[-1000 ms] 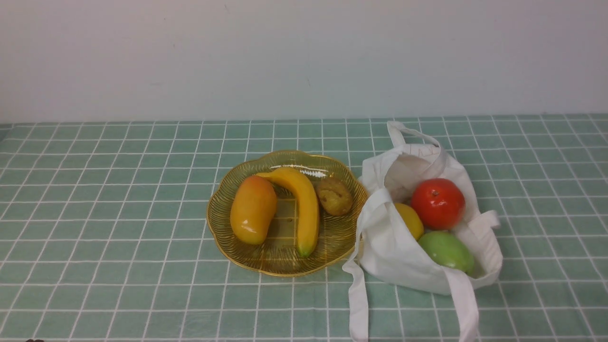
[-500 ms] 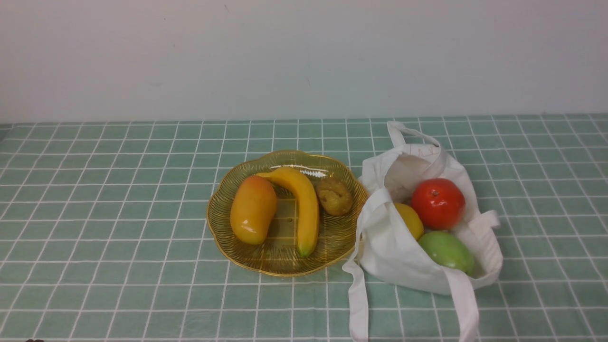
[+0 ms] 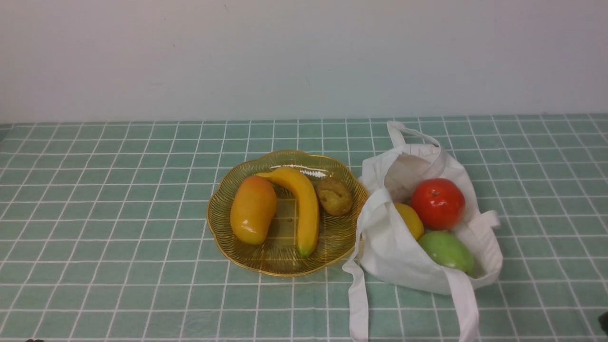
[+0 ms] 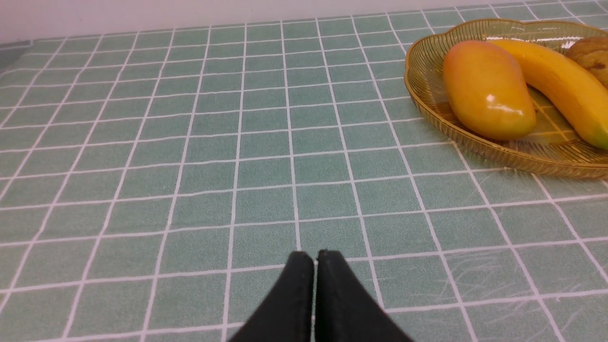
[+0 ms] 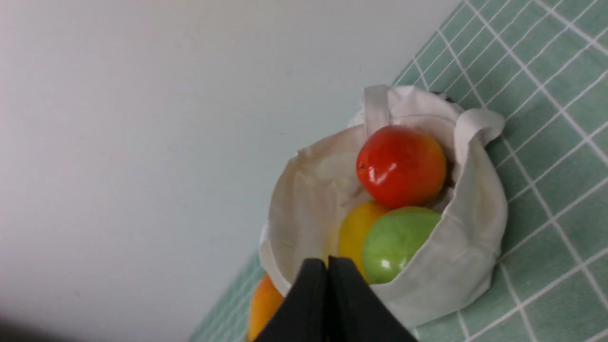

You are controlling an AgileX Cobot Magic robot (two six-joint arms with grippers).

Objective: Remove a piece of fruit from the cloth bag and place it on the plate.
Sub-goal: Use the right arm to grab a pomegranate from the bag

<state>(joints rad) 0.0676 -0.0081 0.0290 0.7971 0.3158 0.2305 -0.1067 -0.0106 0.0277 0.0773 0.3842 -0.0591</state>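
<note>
The white cloth bag (image 3: 403, 256) lies open right of the golden plate (image 3: 223, 237). In it sit the glossy red-orange fruit (image 3: 438, 203), a yellow fruit (image 3: 411, 219) and a green fruit (image 3: 446, 250). The right wrist view shows the bag (image 5: 470, 237) with the red fruit (image 5: 401, 165) on top. My right gripper (image 5: 327, 260) is shut and empty, short of the bag; a dark bit of it shows at the front view's right edge (image 3: 604, 321). My left gripper (image 4: 315, 254) is shut and empty, low over the cloth, left of the plate (image 4: 427, 104).
The plate holds a mango (image 3: 253, 209), a banana (image 3: 301, 204) and a brown kiwi-like fruit (image 3: 334, 195). The bag's long straps (image 3: 358, 304) trail toward the table's near edge. A green checked cloth (image 3: 118, 213) covers the table; a pale wall stands behind.
A dark part of the right arm has come into the front view at the lower right edge. The fruit, bag and plate have not moved.
</note>
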